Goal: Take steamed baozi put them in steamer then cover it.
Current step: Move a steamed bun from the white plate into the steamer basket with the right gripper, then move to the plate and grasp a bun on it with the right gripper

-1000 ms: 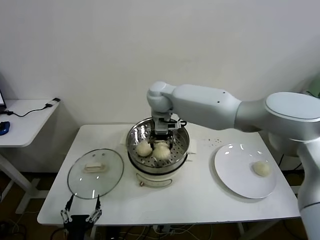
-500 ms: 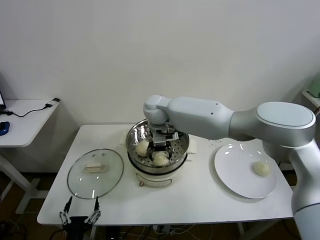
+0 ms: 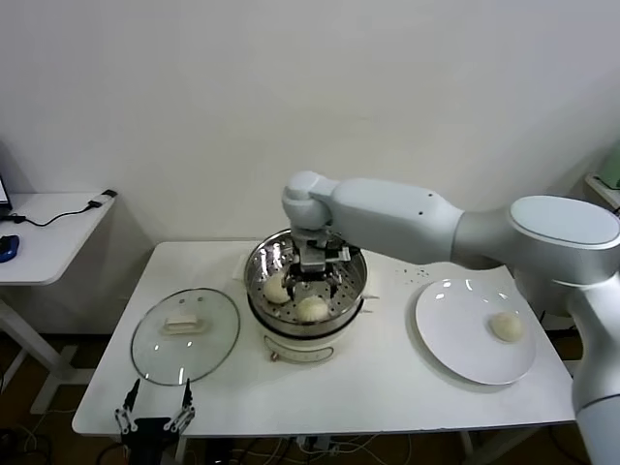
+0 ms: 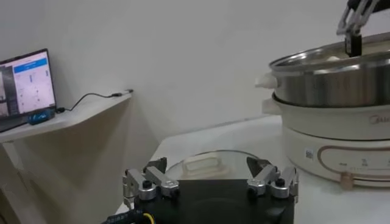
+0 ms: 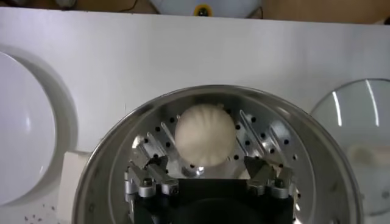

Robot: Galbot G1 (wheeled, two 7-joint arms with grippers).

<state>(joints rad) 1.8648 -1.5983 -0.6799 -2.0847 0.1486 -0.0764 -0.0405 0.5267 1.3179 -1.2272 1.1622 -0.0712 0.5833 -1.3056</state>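
**A:** Where was the right gripper (image 3: pixel 312 276) at that point?

**B:** Right over the steamer (image 3: pixel 306 302), hanging inside the rim, fingers spread wide with nothing between them. From its own wrist camera a baozi (image 5: pixel 205 134) sat loose on the perforated tray, just in front of the splayed fingertips (image 5: pixel 141 159) and not pinched by them.

**A:** And how many buns were in the pot?

**B:** Two showed from the head view: one toward the left of the tray (image 3: pixel 277 287), one nearer the front rim (image 3: pixel 312 309). The two lay close together. A third baozi (image 3: pixel 506 326) lay alone on the white plate (image 3: pixel 455 339) off to the robot's right, well apart from the pot.

**A:** The lid?

**B:** The glass lid (image 3: pixel 185 334) lay flat on the table (image 3: pixel 387 387), to the left of the steamer, the pot uncovered.

**A:** Left gripper?

**B:** The left gripper (image 4: pixel 210 179) was parked low at the table's front-left edge, just before the lid, jaws apart and empty
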